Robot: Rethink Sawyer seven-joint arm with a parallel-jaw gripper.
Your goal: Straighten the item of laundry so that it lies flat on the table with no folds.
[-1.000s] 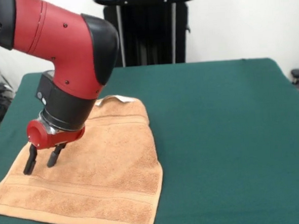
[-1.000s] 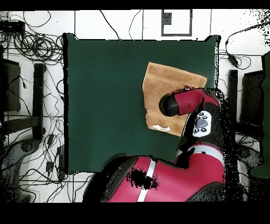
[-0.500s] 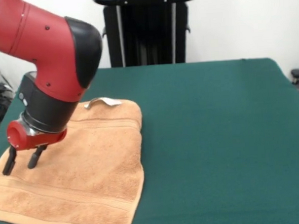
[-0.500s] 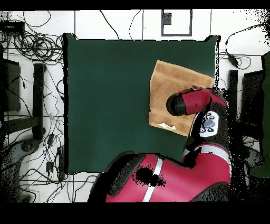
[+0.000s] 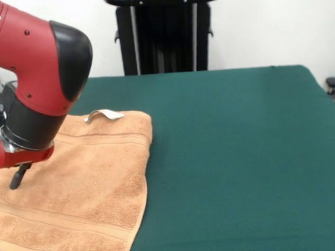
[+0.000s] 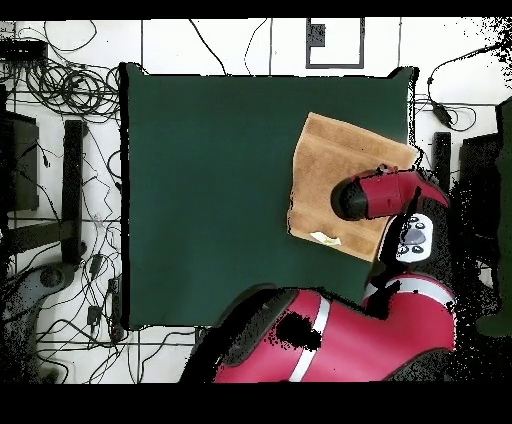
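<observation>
The item of laundry [image 5: 91, 181], an orange-tan towel with band stripes, lies spread on the table [image 5: 243, 155] at the front view's near left. Its white tag [image 5: 101, 114] curls up at the far edge. My gripper [image 5: 1, 182] stands over the towel's left part with its tips down on the cloth; one black finger [image 5: 18, 175] shows and the other is cut by the picture's left edge, a gap between them. From overhead the towel [image 6: 330, 165] lies by the table's right edge [image 6: 412, 120], and the red wrist [image 6: 380, 195] covers the gripper.
Green cloth [image 6: 200, 180] stretches wide to the left of the towel in the overhead view. Cables [image 6: 60, 80] and dark stands [image 6: 72, 190] crowd the floor around the table. My arm's bulk [image 6: 330, 340] overhangs the near edge.
The gripper has slid left in the front view, toward the table's edge. The towel has moved along with it, and its right edge has shifted left.
</observation>
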